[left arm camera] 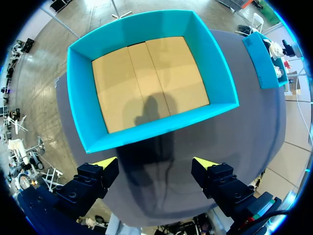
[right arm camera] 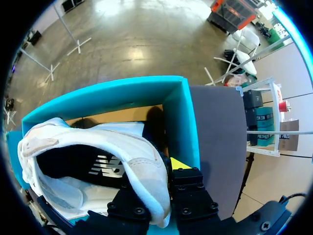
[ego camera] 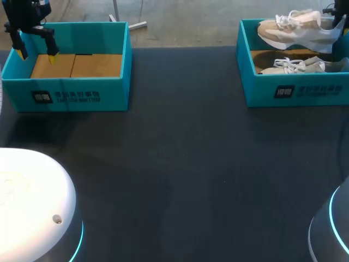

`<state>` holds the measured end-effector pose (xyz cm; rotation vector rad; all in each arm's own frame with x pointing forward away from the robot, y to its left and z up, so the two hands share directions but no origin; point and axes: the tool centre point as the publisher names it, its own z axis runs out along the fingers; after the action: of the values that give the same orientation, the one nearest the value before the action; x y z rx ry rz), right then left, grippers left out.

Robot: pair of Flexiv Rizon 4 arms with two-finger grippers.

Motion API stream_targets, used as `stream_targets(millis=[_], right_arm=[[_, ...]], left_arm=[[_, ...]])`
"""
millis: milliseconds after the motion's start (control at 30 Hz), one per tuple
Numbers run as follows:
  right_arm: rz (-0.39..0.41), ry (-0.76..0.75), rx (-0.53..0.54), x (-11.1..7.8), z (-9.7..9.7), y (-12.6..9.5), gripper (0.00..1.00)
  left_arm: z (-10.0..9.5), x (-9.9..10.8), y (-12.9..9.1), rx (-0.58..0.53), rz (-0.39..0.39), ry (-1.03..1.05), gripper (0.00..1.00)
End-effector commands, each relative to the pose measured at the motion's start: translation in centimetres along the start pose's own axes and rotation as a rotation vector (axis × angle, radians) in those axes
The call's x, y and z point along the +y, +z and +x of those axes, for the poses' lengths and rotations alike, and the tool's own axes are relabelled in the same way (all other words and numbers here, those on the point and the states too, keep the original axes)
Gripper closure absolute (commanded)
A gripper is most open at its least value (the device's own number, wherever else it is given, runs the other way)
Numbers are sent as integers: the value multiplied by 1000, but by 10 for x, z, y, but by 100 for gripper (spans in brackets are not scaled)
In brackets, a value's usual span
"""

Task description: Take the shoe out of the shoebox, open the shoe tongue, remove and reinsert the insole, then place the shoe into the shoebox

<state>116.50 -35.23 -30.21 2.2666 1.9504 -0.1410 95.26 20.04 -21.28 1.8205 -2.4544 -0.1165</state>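
Above its shoebox (ego camera: 262, 87), right fingers (right arm camera: 180, 164) clench the shoe (ego camera: 297, 28) by the heel — left fingers (left arm camera: 105, 163) spread.

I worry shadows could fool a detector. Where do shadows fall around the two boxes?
Left wrist view: a dark shadow crosses the cardboard floor of the empty box and runs onto the table. Head view: that box shades the table before it. Right wrist view: the shoe darkens the shoebox corner behind it.
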Motion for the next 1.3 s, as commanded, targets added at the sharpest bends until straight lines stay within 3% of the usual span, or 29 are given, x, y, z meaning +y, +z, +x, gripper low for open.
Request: stream_targets(millis=[33,400,1300], right_arm=[[12,1,-1,0,2,7,100],[33,-7,-3,-7,11,21,100],[105,-51,-52,-4,25,60,100]], left_arm=[[0,1,0,-2,1,-1,0],[0,1,0,-2,1,-1,0],[0,1,0,-2,1,-1,0]])
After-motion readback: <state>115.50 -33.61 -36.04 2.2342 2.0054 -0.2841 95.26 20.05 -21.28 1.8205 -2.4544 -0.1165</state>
